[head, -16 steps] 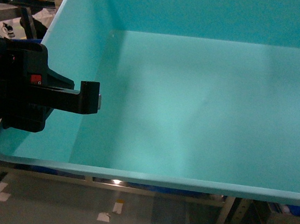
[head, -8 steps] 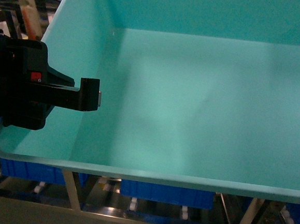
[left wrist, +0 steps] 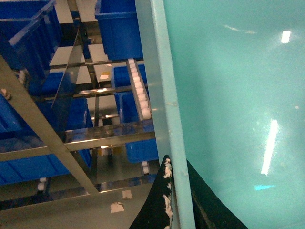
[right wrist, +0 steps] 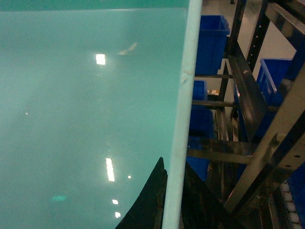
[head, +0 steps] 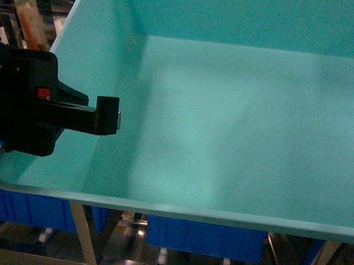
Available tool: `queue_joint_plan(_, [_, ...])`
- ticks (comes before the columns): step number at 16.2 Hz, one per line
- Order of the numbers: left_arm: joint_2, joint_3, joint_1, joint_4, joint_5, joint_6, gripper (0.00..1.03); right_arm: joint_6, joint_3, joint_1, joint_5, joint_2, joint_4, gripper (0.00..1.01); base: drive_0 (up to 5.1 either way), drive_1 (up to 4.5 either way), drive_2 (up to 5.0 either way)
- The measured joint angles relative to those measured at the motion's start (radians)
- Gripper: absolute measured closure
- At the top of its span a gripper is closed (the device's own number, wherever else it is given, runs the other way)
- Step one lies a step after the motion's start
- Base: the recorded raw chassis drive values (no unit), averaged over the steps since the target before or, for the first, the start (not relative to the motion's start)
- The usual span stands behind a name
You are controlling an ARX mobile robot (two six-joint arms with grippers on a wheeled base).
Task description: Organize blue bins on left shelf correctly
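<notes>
Empty bin [head: 238, 131] held tilted above shelf [left wrist: 71, 138], left gripper [left wrist: 172, 200] and right gripper [right wrist: 172, 200] jaws each pinched on a side wall: light, glossy-slick, probably flexy, so grip under the rim.

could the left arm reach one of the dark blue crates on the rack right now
Probably not. The left gripper is shut on the turquoise bin, its fingers straddling the wall, and the bin sits between it and the blue crates on the steel rack. It would need to let go first.
</notes>
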Motion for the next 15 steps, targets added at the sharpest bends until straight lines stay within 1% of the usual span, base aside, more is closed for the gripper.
queue_joint_plan(5, [0.0,0.0,0.002,-0.004,0.0,0.0,1.01,0.0,0.0,0.0,-0.004,0.0,-0.003,0.94,0.0,0.0,0.0])
queue_joint_plan(7, [0.017,0.0,-0.011,-0.029,-0.002,-0.006,1.01,-0.003,0.0,-0.007,-0.028,0.018,-0.021,0.94,0.0,0.0,0.0])
queue_joint_plan(10, [0.087,0.009,-0.029,-0.055,-0.004,-0.027,1.01,-0.031,0.0,-0.024,-0.053,0.103,-0.026,0.94,0.0,0.0,0.0])
queue_joint_plan(11, [0.117,0.022,-0.034,-0.076,0.0,-0.034,1.01,-0.036,0.0,-0.034,-0.067,0.135,-0.019,0.94,0.0,0.0,0.0])
queue_joint_plan(12, [0.159,0.035,-0.039,-0.066,-0.002,-0.034,1.01,-0.04,0.003,-0.047,-0.081,0.178,-0.005,0.94,0.0,0.0,0.0])
queue_joint_plan(14, [0.28,0.09,-0.022,-0.034,0.012,-0.031,1.01,-0.058,0.049,-0.073,-0.105,0.317,0.055,0.94,0.0,0.0,0.0])
queue_joint_plan(15, [0.328,0.122,-0.009,-0.017,0.024,-0.032,1.01,-0.065,0.086,-0.079,-0.107,0.377,0.085,0.94,0.0,0.0,0.0])
